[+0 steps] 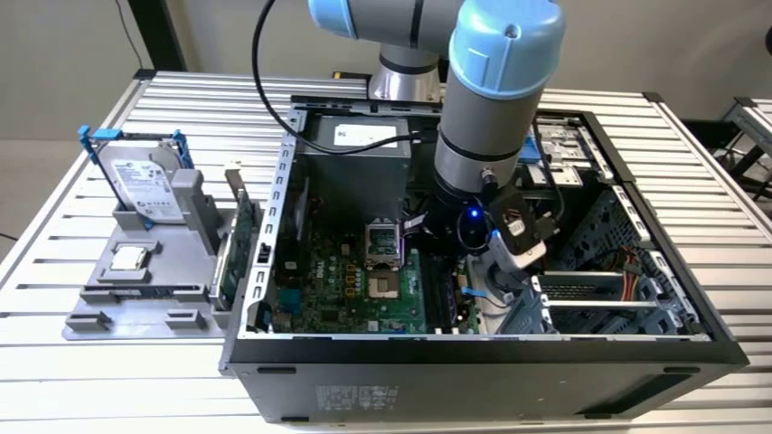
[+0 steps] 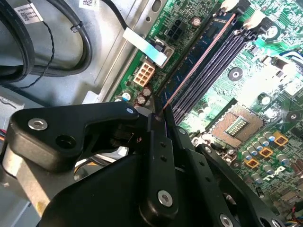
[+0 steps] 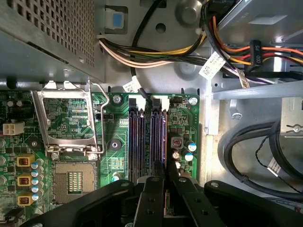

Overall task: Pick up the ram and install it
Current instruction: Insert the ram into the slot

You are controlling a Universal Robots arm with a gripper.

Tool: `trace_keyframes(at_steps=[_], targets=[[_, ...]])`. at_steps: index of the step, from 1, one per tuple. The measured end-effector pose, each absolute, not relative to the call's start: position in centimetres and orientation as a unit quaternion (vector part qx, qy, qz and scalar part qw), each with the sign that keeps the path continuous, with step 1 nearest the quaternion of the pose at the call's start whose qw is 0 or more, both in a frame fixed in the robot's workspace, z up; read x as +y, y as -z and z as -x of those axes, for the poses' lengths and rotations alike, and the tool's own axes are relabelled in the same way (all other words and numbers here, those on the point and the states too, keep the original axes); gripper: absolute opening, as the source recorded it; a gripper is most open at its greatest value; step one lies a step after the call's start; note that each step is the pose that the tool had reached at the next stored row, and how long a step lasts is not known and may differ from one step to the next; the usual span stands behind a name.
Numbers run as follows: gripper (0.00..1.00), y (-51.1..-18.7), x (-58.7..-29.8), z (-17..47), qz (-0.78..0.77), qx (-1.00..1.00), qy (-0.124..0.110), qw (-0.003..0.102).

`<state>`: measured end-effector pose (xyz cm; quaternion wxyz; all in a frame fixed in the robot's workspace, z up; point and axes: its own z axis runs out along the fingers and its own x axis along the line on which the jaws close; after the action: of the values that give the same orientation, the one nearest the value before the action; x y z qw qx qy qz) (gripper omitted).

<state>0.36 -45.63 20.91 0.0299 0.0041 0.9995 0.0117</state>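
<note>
Between the fingers [image 2: 156,125] clamped on its end, the ram [image 2: 199,61], edge-on over the motherboard slots [image 3: 147,137].

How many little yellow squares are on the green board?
3 yellow squares, lined up in a row beside the empty chip socket: one, one, one. The claw may hide more.

The motherboard [image 3: 182,111] is bright green, carrying dark purplish-black memory slots [image 3: 136,142] with white end clips [image 3: 137,100] and small yellow-orange square components [image 3: 23,161]. A thin bluish-green ram [image 2: 201,59] shows a coppery edge between the matte black gripper [image 2: 158,124] fingers. The arm [image 1: 501,86] is silver-grey with light blue caps, and the hard drive [image 1: 139,185] is silver in a blue frame.
</note>
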Motion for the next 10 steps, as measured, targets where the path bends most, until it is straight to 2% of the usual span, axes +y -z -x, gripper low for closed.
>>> trace_keyframes(at_steps=[4, 5, 10], targets=[[0.0, -20.91, -45.63, -0.36, -0.004, 0.999, -0.012, 0.03], [1.0, -20.89, -45.62, -0.36, -0.004, 0.999, -0.012, 0.029], [1.0, -21.04, -45.63, -0.36, -0.004, 0.999, -0.012, 0.029]])
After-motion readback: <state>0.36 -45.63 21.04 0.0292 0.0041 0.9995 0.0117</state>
